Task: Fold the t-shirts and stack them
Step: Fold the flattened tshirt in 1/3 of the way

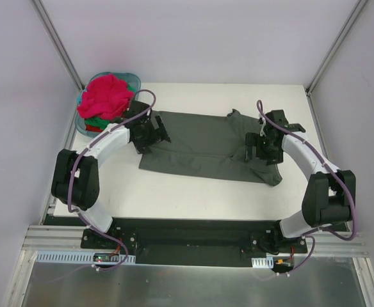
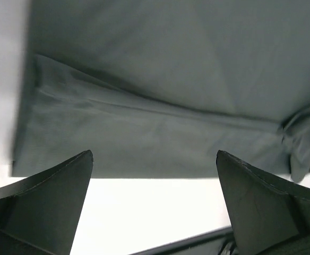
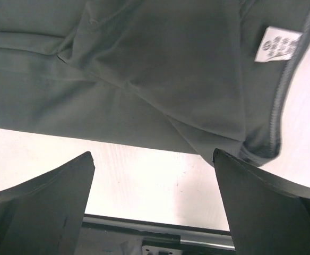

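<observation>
A dark charcoal grey t-shirt point(image 1: 209, 146) lies folded lengthwise across the middle of the white table. My left gripper point(image 1: 155, 135) hovers over its left end, open with nothing between the fingers. In the left wrist view the gripper point(image 2: 154, 154) stands just off the shirt's near edge point(image 2: 160, 106). My right gripper point(image 1: 257, 150) is over the shirt's right end, also open and empty. In the right wrist view it point(image 3: 153, 154) sits above bare table next to the collar, where a small white neck label point(image 3: 276, 44) shows. Pink-red, red and green t-shirts point(image 1: 107, 96) are heaped in the basket.
A teal plastic basket point(image 1: 134, 78) stands at the table's back left corner, close behind my left arm. White walls and metal posts enclose the table. A black rail point(image 1: 193, 230) with the arm bases runs along the near edge.
</observation>
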Available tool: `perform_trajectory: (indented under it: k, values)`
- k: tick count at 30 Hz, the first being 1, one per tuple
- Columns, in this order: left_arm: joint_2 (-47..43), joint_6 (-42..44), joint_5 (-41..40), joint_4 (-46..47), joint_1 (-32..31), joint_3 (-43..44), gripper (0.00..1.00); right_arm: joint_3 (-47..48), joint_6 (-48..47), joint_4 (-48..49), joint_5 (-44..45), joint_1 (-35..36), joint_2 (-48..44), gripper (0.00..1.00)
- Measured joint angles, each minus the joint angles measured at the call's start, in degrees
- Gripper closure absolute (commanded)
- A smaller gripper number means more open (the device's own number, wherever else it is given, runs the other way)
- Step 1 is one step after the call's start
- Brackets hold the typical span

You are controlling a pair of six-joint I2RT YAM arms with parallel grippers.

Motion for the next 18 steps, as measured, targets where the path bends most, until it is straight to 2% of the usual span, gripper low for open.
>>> perform_trajectory:
  k: [4,13,18]
  values:
    - [3.0,1.1,3.7,1.3,-2.3,-1.3,0.01,-2.4,0.3,1.7,-2.4,-1.2,2.9,0.07]
    - [6.5,2.9,3.6,1.5,-1.2,-5.9,0.01,-1.9,-2.0,2.8,-1.6,-3.3,8.6,0.22]
    - [6.4,3.5,3.4,1.7,-1.0,-6.5,0.01,-1.7,-2.7,2.8,-0.3,-4.5,10.7,0.23]
